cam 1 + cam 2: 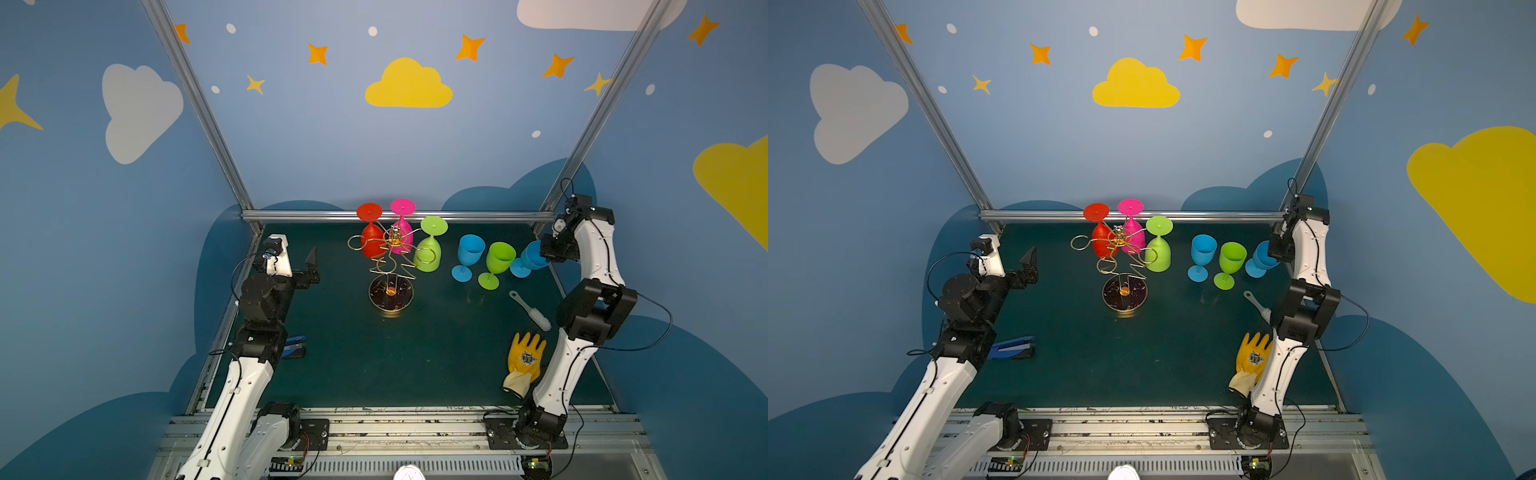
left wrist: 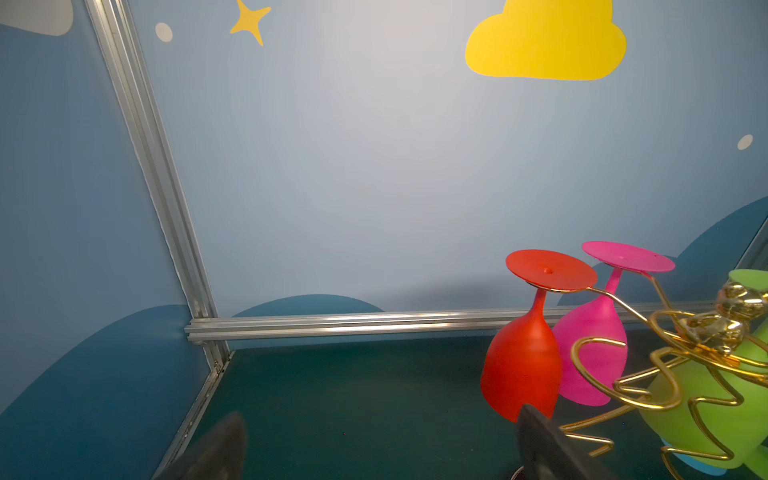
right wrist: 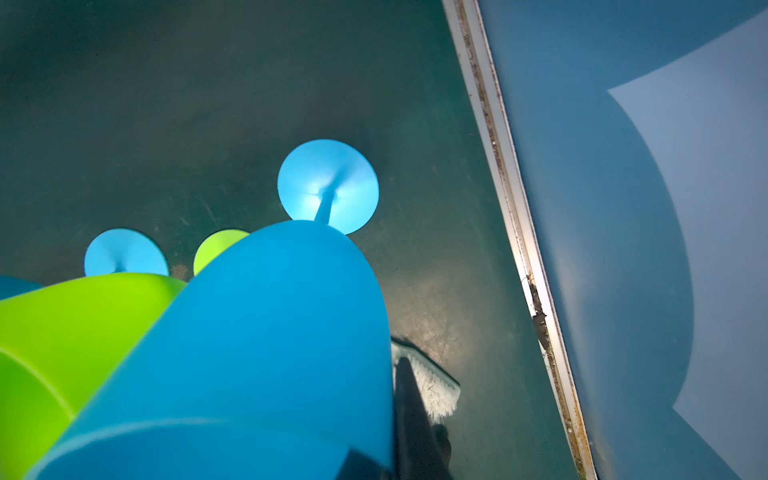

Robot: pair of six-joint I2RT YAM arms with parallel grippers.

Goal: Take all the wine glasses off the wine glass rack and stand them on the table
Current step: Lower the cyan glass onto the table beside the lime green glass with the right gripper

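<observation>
3 loose things lie on the dark green mat (image 1: pixel 374 365). A white brush (image 1: pixel 534 312) rests near the right edge, and a yellow glove (image 1: pixel 525 357) lies flat just in front of it. A blue hand tool (image 1: pixel 1013 347) sits at the left edge.

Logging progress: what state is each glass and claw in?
Red glass: hanging inverted on rack.
Pink glass: hanging inverted.
Left green glass: hanging inverted.
Left blue glass: upright on table.
Right green glass: upright on table.
Right blue glass: tilted, rim gripped.
Left claw: open, empty.
Right claw: shut on right blue glass.
</observation>
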